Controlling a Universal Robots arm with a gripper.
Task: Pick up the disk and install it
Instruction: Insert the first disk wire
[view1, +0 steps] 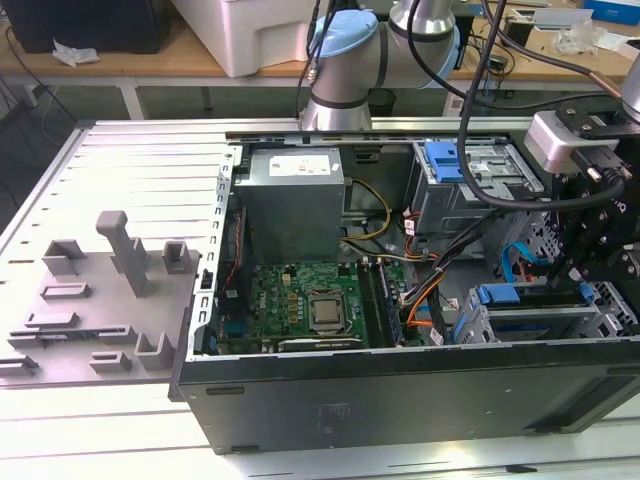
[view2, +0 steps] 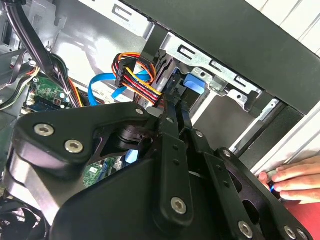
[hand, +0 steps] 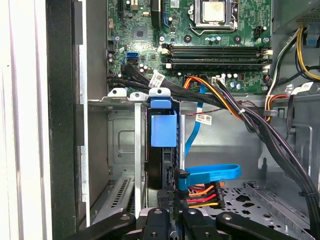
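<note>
between the claw (hand: 170, 220) fingers, seemingly, something thin (hand: 163, 131)

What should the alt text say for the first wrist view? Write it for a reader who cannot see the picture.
The disk stands on edge in its metal drive cage inside an open computer case, blue carrier tab showing, with the gripper right at its near end. A blue data cable and multicoloured power wires plug in beside it; the motherboard lies beyond.
</note>
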